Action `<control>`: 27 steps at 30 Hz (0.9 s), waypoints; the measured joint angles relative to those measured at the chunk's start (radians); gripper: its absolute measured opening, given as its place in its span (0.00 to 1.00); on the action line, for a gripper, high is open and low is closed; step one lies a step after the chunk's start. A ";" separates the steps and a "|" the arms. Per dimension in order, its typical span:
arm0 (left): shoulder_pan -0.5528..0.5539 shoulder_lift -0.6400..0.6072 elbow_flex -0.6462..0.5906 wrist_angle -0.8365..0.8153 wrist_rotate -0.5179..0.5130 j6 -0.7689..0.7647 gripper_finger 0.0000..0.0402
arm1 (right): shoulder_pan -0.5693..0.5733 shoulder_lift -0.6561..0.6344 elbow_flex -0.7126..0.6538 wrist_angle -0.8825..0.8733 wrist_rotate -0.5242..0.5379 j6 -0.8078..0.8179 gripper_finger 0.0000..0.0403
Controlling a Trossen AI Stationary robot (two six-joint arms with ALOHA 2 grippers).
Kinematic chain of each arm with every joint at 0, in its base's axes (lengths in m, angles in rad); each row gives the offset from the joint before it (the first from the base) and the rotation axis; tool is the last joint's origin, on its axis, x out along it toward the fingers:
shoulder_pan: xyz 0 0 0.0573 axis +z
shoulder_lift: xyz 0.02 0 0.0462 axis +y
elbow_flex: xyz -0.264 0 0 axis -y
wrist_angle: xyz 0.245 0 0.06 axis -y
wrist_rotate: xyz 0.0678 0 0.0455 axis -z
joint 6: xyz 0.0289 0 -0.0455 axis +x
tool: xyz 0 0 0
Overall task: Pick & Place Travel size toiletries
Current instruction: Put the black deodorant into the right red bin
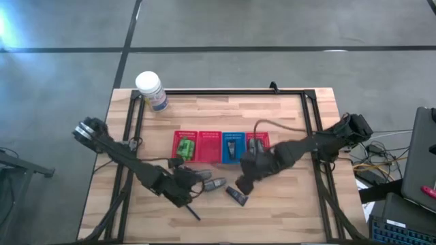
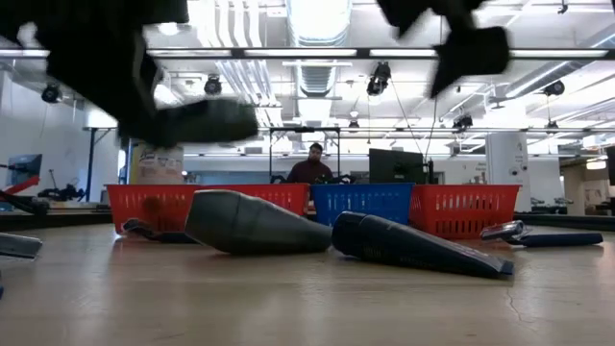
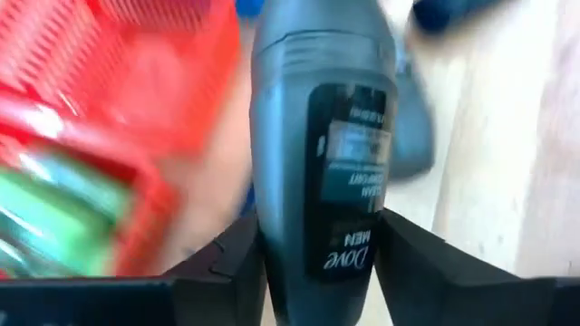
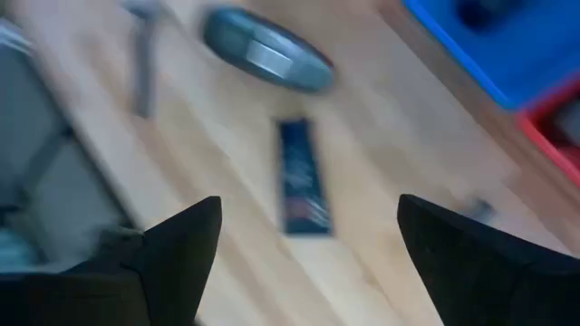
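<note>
My left gripper [image 1: 191,178] is shut on a grey oval bottle [image 3: 322,154] with a dark label. It hangs above the table's near left part; in the low view the bottle [image 2: 204,120] floats over the wood. A second grey bottle [image 1: 215,182] lies on its side on the table, and a dark flat tube [image 1: 236,195] lies flat to its right. My right gripper [image 1: 244,181] stands open over that tube [image 4: 304,190], touching nothing. A thin razor [image 1: 193,213] lies near the front edge. Green bottles [image 1: 184,147] sit in the leftmost red basket. My left gripper pinches the grey bottle's two narrow sides [image 3: 272,258] between its two fingers, at the end nearest the wrist, where the label's lettering is. The bottle runs along the fingers, its other end pointing away from them. It is lifted clear of the table, nearly level in the low view.
A row of small baskets, red [image 1: 209,147], blue [image 1: 233,147] and red [image 1: 257,143], stands across the table's middle, just beyond both grippers. A large white lidded jar [image 1: 150,88] stands at the far left corner. A person sits in the room behind the table.
</note>
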 joint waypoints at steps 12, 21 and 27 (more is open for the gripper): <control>0.075 -0.244 0.002 0.170 -0.278 0.344 0.29 | -0.212 -0.098 0.000 0.293 -0.093 -0.082 0.88; 0.095 -0.187 -0.033 0.067 -0.023 0.199 0.19 | -0.191 -0.098 -0.002 0.133 -0.089 -0.120 0.89; 0.093 -0.099 -0.093 0.248 0.065 0.214 0.38 | -0.131 -0.018 -0.006 0.064 -0.066 -0.218 0.89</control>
